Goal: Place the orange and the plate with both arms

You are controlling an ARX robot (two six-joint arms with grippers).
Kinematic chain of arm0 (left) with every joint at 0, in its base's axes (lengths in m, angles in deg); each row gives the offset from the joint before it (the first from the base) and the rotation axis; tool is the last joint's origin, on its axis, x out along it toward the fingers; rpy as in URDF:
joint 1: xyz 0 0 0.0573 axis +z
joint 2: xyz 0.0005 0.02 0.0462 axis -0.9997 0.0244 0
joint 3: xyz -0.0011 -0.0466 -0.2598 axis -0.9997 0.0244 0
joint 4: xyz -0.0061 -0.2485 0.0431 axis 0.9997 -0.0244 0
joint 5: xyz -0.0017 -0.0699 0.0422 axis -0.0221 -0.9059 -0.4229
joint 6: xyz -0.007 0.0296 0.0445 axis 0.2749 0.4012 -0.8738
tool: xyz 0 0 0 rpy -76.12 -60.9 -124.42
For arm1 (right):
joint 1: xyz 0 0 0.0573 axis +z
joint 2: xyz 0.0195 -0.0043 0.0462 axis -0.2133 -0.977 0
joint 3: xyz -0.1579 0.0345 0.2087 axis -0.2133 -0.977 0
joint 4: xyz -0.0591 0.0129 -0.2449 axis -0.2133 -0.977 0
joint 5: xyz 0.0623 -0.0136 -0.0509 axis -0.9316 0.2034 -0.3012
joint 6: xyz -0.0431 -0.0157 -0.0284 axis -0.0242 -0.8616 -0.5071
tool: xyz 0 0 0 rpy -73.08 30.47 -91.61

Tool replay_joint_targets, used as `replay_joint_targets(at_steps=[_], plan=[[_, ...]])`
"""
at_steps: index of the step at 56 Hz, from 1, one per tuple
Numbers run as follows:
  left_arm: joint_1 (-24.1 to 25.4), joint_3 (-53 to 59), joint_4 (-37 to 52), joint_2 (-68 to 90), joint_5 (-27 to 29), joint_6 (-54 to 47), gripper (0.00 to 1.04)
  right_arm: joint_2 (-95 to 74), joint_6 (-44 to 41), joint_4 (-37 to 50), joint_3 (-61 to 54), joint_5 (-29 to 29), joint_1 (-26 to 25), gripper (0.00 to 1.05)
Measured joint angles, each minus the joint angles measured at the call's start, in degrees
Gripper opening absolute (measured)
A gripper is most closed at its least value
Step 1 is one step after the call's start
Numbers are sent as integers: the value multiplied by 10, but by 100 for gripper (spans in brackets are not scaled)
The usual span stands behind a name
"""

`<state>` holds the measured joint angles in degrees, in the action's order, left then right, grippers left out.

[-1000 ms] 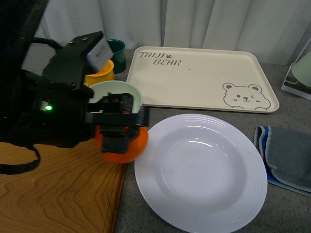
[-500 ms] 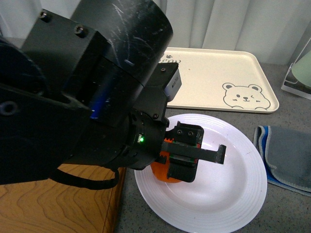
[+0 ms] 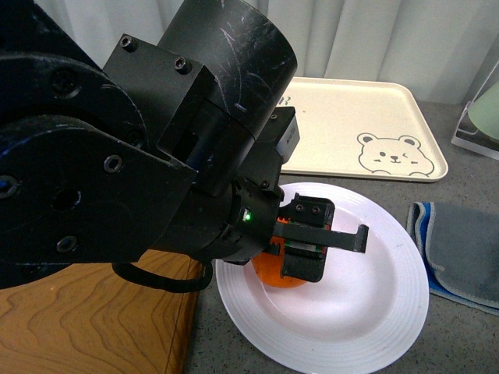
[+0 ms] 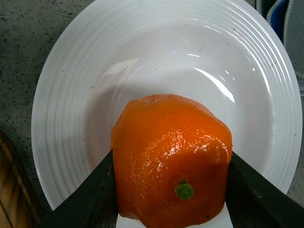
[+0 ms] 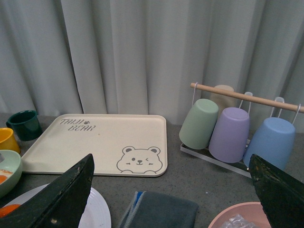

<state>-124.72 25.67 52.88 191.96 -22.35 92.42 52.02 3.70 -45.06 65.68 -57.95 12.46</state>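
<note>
Orange skin fills your left gripper point(image 4: 172, 190), clamped on the orange point(image 4: 166, 142) low over the white plate's point(image 4: 61, 118) well, lower centre of the front view. Next, I'd say: settle it, release. Right gripper point(image 5: 171, 160) gapes, empty. Bear tray point(image 3: 351, 125) behind, grey cloth point(image 3: 460, 249) right, wooden board point(image 3: 93, 319) left; none obstructs.

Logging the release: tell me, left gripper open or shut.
Shut on the orange: the fingers press both its sides, over the plate.

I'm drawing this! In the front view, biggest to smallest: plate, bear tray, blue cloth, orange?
Plate and bear tray: too close to call, both partly hidden by the left arm.
Then the blue cloth.
Smallest: the orange, mostly hidden.
</note>
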Motion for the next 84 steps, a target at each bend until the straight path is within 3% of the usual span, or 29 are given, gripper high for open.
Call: replay_joint_targets(at_steps=[24,43,57,59,63,68,74,84], plan=[[-3,-22,-5,38,0,3,51,0,0,0,0,0,0,95],[-5,-24,-10,25,12,3,100,0,0,0,0,0,0,95],[10,26,18,-69,59,13,98,0,0,0,0,0,0,95],[11,43,57,-77,101,1,96,0,0,0,0,0,0,95],[18,118,273,-81,269,-60,84,0,0,0,0,0,0,95],[45,221,494,-96,352,-124,69,0,0,0,0,0,0,95],[91,297,616,-165,339,-153,51,0,0,0,0,0,0,95],[147,386,603,-272,277,-169,20,0,0,0,0,0,0,95]])
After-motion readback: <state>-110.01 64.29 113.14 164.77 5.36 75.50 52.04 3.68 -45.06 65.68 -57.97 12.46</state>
